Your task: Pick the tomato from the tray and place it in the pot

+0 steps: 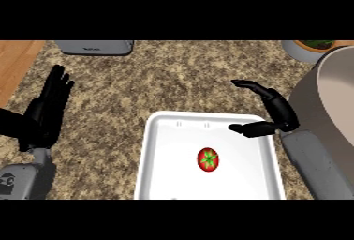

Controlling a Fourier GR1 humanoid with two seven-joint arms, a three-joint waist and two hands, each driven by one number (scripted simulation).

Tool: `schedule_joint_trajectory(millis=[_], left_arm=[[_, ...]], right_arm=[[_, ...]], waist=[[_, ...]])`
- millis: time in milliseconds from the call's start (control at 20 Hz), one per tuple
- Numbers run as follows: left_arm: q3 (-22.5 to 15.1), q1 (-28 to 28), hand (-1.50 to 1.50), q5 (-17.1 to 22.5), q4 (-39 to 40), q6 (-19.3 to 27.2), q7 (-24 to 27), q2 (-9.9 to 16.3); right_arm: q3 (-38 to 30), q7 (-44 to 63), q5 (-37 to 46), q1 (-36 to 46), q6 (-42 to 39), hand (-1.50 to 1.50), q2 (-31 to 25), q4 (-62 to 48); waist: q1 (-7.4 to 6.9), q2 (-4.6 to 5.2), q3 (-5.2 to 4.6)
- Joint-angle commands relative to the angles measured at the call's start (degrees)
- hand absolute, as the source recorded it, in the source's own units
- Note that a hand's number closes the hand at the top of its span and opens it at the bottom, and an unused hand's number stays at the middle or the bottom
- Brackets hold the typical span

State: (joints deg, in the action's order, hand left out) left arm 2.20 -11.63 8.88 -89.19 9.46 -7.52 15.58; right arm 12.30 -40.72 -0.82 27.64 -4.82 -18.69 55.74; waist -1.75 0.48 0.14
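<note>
Here the tomato (208, 159) lies on the tray (160, 154); right hand (276, 112) open above-right

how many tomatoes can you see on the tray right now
1. The tomato lies near the middle of the white tray, left of the right robot hand, which isn't touching it. None seems hidden.

Below me the counter (173, 79) is a speckled brown granite, with a strip of pale wood showing at its far left. Directly on it lies a white tray (160, 159) in front of me, a large grey pot (335, 103) at the right edge, a grey appliance (93, 47) at the far left, and a pale planter (304, 49) with greenery at the far right. The tray stands just beside the pot, well apart from the appliance.
</note>
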Motion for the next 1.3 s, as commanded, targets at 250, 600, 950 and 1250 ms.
schedule_joint_trajectory(millis=[250,600,950,1250], left_arm=[[2.6,-0.9,0.00,0.2,-3.1,0.9,-5.9,1.8],[0.4,1.3,0.00,-1.5,-2.8,1.5,-3.6,-0.6],[2.7,3.7,0.00,0.6,-6.6,-0.6,-5.1,1.4],[3.6,-2.1,0.00,-0.6,-1.7,-0.9,-4.9,-0.1]], right_arm=[[4.4,6.8,4.9,5.0,-12.1,-1.50,-7.1,6.5],[16.4,19.5,16.2,8.2,-19.0,-1.50,-10.8,13.7],[23.0,37.9,20.7,6.6,-24.3,-1.50,-5.9,25.8],[20.0,40.5,24.4,2.6,-27.8,-1.50,-1.2,26.5]], waist=[[2.06,-0.78,-0.22],[2.42,-0.98,-0.33],[1.87,-0.97,-0.22],[1.71,-0.48,-0.15]])
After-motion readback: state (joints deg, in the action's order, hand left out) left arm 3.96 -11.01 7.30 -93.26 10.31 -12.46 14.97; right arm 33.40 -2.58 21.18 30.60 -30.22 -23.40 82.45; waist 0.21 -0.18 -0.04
